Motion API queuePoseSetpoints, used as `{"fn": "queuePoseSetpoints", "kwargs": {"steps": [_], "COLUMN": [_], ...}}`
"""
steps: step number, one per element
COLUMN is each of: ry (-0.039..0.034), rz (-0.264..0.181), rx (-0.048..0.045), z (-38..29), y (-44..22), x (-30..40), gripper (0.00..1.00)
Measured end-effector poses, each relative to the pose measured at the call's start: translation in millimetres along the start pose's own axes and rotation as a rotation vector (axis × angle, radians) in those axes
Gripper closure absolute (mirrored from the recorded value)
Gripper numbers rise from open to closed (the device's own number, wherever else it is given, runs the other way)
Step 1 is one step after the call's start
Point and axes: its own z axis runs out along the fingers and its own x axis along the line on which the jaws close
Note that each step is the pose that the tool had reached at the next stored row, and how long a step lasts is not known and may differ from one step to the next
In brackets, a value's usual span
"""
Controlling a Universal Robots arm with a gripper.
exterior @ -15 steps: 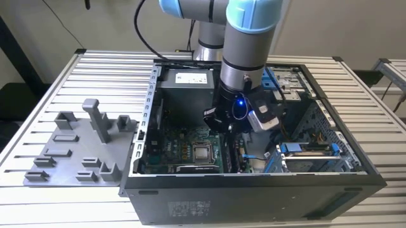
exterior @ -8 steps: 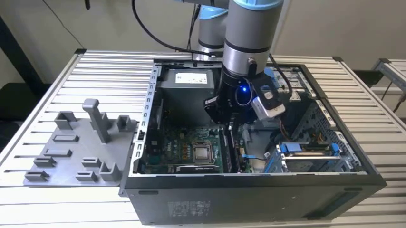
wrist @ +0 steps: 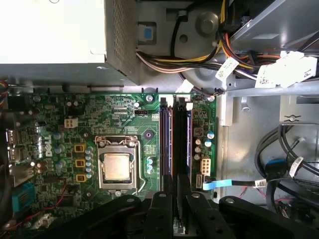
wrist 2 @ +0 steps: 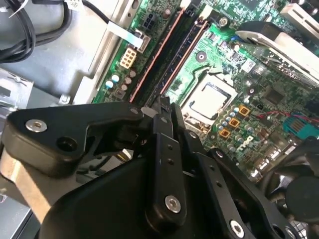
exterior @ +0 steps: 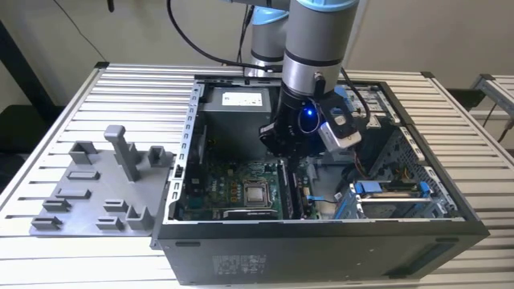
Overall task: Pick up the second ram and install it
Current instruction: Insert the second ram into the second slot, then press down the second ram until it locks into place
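Observation:
My gripper [exterior: 281, 153] reaches down inside the open computer case [exterior: 321, 241], over the memory slots of the green motherboard [wrist: 124, 114]. Its black fingers [wrist 2: 162, 107] are closing on the second ram [wrist: 178, 149], which shows edge-on as a long dark strip running away from the fingertips. In the second wrist view the ram [wrist 2: 174, 50] lies in line with the slots, its own top edge pinkish. In the exterior view the ram [exterior: 285, 186] stands on edge beside the processor socket [exterior: 257, 194]. I cannot tell whether it sits fully in its slot.
A grey holder tray [exterior: 96, 192] lies on the slatted table at the exterior view's left, outside the case. The power supply [wrist: 50, 30] and cable bundles [wrist: 199, 50] crowd one end of the slots. A drive cage [exterior: 393, 192] is at the exterior view's right.

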Motion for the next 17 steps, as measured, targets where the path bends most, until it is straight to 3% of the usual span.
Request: {"fn": "queuePoseSetpoints", "kwargs": {"steps": [2, 17], "ry": [0.0000, -0.0003], "rz": [0.000, 0.000], "rx": [0.0012, 0.0098], "z": [0.0, 0.0], "y": [0.0, 0.0], "x": [0.0, 0.0], "gripper": [0.89, 0.89]}}
